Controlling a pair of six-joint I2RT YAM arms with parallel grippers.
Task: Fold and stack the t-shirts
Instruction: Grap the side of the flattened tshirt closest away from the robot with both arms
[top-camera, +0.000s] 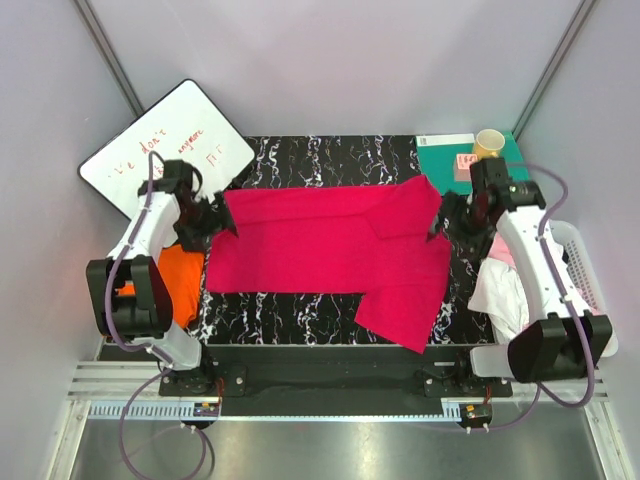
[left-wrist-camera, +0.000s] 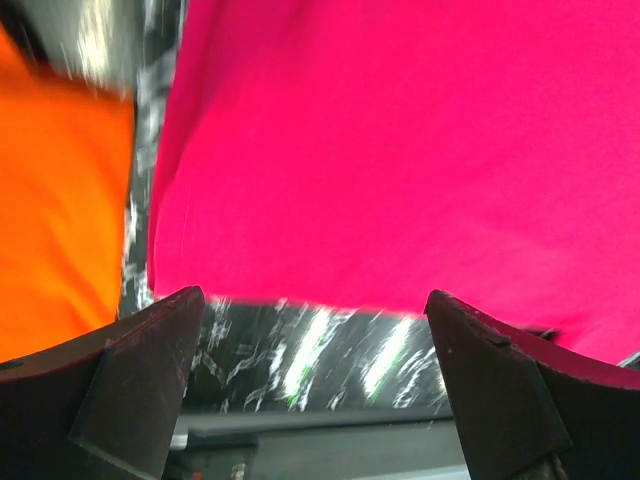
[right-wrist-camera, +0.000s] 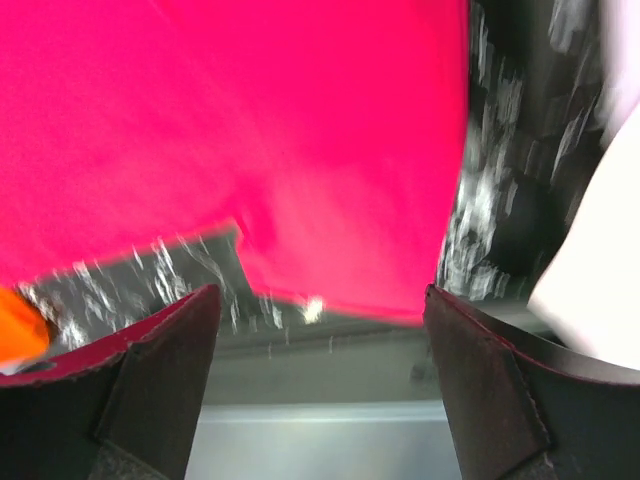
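- The magenta-red t-shirt (top-camera: 330, 250) lies spread flat between the two grippers. Only the top view shows it whole, with one corner reaching the near table edge, nearer the bases than the right gripper (top-camera: 447, 218).
- The wrist views show only blurred parts of that shirt. In each, its edge lies just beyond the fingertips, with bare table under the gap.
- A pile of white and pale pink t-shirts (top-camera: 502, 288) sits outboard of the right gripper, in a white basket (top-camera: 582, 262) and hanging over its edge. The right wrist view catches just one pale edge of it.
- The orange t-shirt (top-camera: 180, 282) lies outboard of the left gripper (top-camera: 220, 218), half under that arm. The left wrist view shows it as a broad patch beside the magenta one.
- We see the left gripper's fingers (left-wrist-camera: 130, 370) spread wide with nothing between them.
- The right gripper's fingers (right-wrist-camera: 150, 370) are likewise wide apart and grip nothing.
- Pale grey walls (top-camera: 330, 60) close in the cell.
- The table (top-camera: 300, 160) is black with white marbling.
- A whiteboard (top-camera: 165, 150) with red writing leans beyond the left gripper.
- A green mat (top-camera: 440, 165) lies beyond the right gripper, with a yellow cup (top-camera: 489, 143) on it.
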